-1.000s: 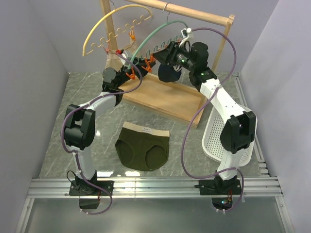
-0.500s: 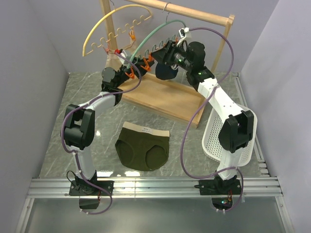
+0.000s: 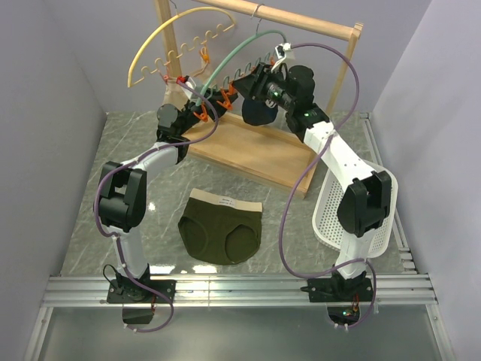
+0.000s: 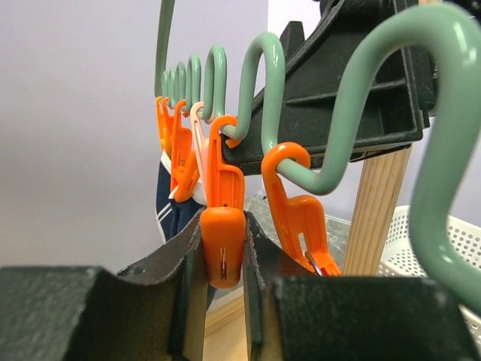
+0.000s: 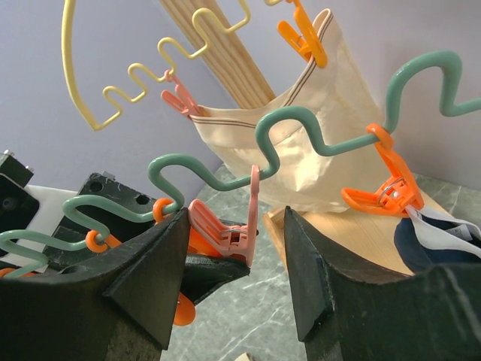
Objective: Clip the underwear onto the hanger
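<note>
The underwear [image 3: 222,229], olive-green with a tan waistband, lies flat on the table between the arms, touched by neither gripper. The teal hanger [image 3: 229,64] hangs from the wooden rail, and its wavy wire shows in the left wrist view [image 4: 264,98] and the right wrist view [image 5: 301,124]. My left gripper [image 3: 216,99] is shut on an orange clip [image 4: 223,252] that hangs from the hanger. My right gripper [image 3: 253,84] is open just right of it, its jaws on either side of a pink clip [image 5: 229,226] without pressing it.
A cream-yellow hanger [image 3: 161,34] hangs left of the teal one with a beige garment [image 5: 331,128] clipped to it. A navy garment [image 3: 259,113] hangs from the teal hanger. The rack's wooden base [image 3: 255,150] lies behind the underwear. A white basket [image 3: 353,218] stands at the right.
My right gripper has moved slightly left. The left arm and the underwear have not moved.
</note>
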`<act>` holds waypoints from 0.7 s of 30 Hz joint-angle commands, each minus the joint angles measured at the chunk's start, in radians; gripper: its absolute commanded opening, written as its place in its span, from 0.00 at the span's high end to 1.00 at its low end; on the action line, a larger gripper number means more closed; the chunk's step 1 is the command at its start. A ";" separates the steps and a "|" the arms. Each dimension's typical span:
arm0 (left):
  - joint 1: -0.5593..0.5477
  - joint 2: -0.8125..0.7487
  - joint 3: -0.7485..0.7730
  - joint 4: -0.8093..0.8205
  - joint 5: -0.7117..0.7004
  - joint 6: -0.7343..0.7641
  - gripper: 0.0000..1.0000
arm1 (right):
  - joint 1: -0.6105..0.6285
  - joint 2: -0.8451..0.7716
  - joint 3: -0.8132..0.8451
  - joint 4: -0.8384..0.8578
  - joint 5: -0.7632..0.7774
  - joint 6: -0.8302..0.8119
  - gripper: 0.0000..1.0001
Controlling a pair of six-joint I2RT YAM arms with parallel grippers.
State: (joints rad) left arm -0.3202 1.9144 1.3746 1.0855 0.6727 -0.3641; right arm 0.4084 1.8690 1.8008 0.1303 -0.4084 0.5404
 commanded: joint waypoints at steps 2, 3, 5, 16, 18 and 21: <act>-0.019 0.002 0.046 0.036 0.051 -0.004 1.00 | 0.036 0.018 0.023 -0.014 0.075 -0.039 0.40; -0.020 0.002 0.046 0.034 0.051 -0.001 1.00 | 0.041 0.015 0.025 -0.023 0.110 -0.057 0.40; -0.020 0.000 0.044 0.036 0.051 -0.003 1.00 | 0.044 0.015 0.020 -0.021 0.123 -0.062 0.40; -0.026 0.003 0.046 0.039 0.070 0.002 1.00 | 0.044 0.025 0.012 0.025 0.037 0.001 0.46; -0.026 0.000 0.046 0.040 0.074 0.005 1.00 | 0.044 0.032 0.020 0.019 0.031 0.004 0.47; -0.026 -0.002 0.044 0.044 0.090 0.011 1.00 | 0.043 0.047 0.055 -0.009 0.017 -0.008 0.48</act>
State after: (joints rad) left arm -0.3153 1.9160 1.3750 1.0798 0.6613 -0.3611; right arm 0.4397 1.8709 1.8023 0.1406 -0.3405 0.5232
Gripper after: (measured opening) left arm 0.242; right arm 0.525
